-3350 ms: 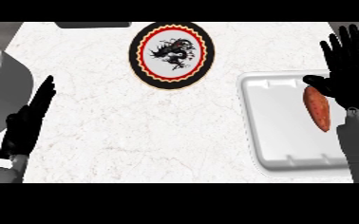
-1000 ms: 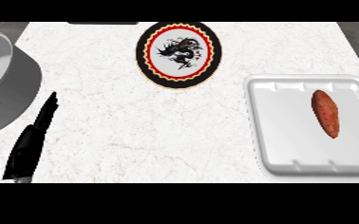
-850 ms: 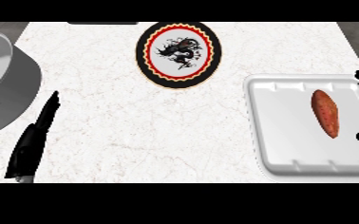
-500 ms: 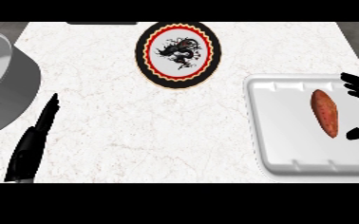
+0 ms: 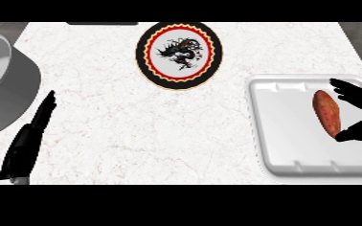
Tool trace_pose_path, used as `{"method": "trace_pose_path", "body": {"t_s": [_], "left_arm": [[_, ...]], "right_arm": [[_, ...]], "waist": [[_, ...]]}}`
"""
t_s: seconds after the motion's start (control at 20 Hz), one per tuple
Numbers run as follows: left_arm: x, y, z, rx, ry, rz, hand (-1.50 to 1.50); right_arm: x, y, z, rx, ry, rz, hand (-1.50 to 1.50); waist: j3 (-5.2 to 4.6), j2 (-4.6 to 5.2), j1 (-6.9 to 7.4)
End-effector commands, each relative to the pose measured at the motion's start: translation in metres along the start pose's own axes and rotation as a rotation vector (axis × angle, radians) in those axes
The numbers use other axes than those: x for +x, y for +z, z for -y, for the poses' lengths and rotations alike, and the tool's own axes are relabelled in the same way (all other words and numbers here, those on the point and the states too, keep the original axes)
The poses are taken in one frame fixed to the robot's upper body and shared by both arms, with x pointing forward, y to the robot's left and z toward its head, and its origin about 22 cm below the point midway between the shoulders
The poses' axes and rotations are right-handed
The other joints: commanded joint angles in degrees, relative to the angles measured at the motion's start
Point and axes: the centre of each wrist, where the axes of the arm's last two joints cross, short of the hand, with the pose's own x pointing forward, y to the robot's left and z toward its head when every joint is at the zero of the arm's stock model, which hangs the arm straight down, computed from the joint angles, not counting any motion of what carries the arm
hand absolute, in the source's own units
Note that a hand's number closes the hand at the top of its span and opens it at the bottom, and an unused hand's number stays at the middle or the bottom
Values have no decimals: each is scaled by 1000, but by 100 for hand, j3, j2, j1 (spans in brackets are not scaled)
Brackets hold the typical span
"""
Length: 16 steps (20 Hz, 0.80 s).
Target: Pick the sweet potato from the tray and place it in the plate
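An orange-brown sweet potato point(image 5: 327, 113) lies lengthwise in the right half of a white tray point(image 5: 259, 124) at the counter's right side. My right hand point(image 5: 346, 90) comes in from the right edge, open. Its fingers show just beyond the potato's far end and its thumb point(image 5: 351, 134) beside the near end, neither curled round it. A round plate point(image 5: 179, 54) with a black rim, red ring and dark dragon figure sits at the counter's far middle, with nothing on it. My left hand point(image 5: 28, 142) rests open at the lower left, fingers straight.
A grey curved basin or pan point(image 5: 16, 88) fills the left edge, close to my left hand. A dark strip point(image 5: 102, 23) lies at the counter's far edge. White marble counter stretches between the plate and the tray.
My right hand, out of view earlier, has come in from the right edge and now brackets the sweet potato. The potato, tray and left hand have stayed put.
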Motion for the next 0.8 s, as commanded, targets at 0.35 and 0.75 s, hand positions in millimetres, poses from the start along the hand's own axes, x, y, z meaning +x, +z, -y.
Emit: {"method": "trace_pose_path", "body": {"t_s": [0.35, 0.75], "left_arm": [[-9, 6, -5, 0, 1, -5, 0], [-3, -6, 13, -5, 3, 13, 0]], "right_arm": [[-15, -15, -9, -10, -28, 76, 150], [32, -36, -24, -129, 197, 54, 150]], "waist": [[1, 8, 18], [-3, 26, 43]]}}
